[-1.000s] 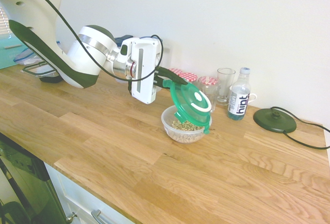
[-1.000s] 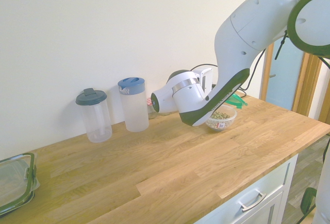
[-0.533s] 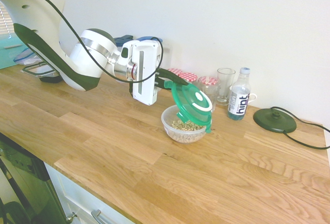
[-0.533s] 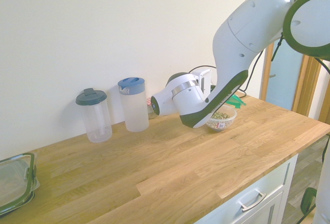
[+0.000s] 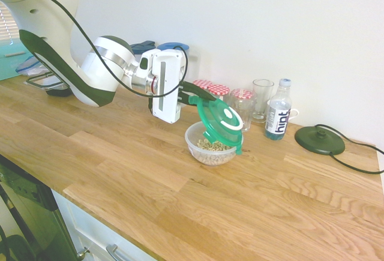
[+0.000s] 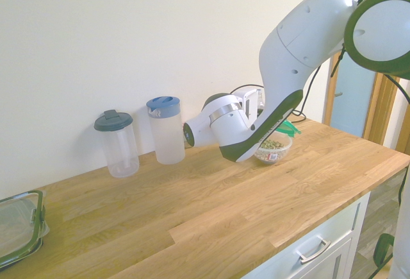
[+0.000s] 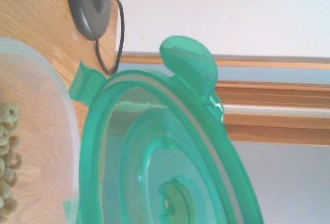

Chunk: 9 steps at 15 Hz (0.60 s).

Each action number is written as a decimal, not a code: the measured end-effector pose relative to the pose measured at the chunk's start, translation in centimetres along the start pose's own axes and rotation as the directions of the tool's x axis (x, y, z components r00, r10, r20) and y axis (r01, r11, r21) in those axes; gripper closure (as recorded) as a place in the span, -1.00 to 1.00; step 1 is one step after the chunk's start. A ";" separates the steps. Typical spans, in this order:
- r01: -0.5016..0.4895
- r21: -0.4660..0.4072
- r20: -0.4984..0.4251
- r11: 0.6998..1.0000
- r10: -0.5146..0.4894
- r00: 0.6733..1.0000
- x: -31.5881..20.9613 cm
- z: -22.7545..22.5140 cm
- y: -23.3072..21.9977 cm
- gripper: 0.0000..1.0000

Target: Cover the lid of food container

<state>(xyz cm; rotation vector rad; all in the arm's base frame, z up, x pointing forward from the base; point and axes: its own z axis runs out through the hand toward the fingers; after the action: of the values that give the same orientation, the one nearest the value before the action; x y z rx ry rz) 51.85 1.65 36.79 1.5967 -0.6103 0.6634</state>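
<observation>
Lid (image 5: 219, 122): round, translucent green plastic, with a white ring mark at its centre and locking tabs at the rim; it is held tilted, almost on edge, its lower tab at or just over the far rim of the bowl. In the wrist view the lid (image 7: 170, 162) shows its underside, with raised concentric ridges and a rounded tab standing out.
Food container (image 5: 209, 146): small round clear plastic bowl, about as wide as the lid, standing uncovered on the wooden countertop (image 5: 180, 195); ring-shaped cereal fills its bottom. From the other side the food container (image 6: 273, 150) is partly hidden by the arm.
Gripper (image 5: 193, 97): points level, its dark fingers pressed together on the lid's upper edge, pinching it.
Beyond the bowl: three glass jars with red-checked lids (image 5: 213, 88), an empty drinking glass (image 5: 262, 99) and a water bottle with a white label (image 5: 278, 117) stand in a row along the wall.
Further along: a dark round disc with a cord (image 5: 320, 140) lies on the countertop, well apart from the bowl.
Other end: a jug with a blue lid (image 6: 166, 129) and one with a dark lid (image 6: 116, 142) stand by the wall; a rectangular container (image 6: 19, 228) sits at the counter's end.
</observation>
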 end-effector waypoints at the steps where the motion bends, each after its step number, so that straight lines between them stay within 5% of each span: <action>1: 0.000 0.005 -0.002 1.000 0.000 1.000 -0.1 -0.2 -0.1 -1.00; 5: 0.003 0.022 -0.006 1.000 -0.003 1.000 -0.3 -0.9 -0.4 -1.00; 9: 0.009 0.084 0.081 0.996 -0.015 0.997 -1.7 -3.2 -0.9 -1.00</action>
<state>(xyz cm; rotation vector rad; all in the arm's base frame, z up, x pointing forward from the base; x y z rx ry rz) 51.08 4.97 35.30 1.7115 -0.6397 0.6239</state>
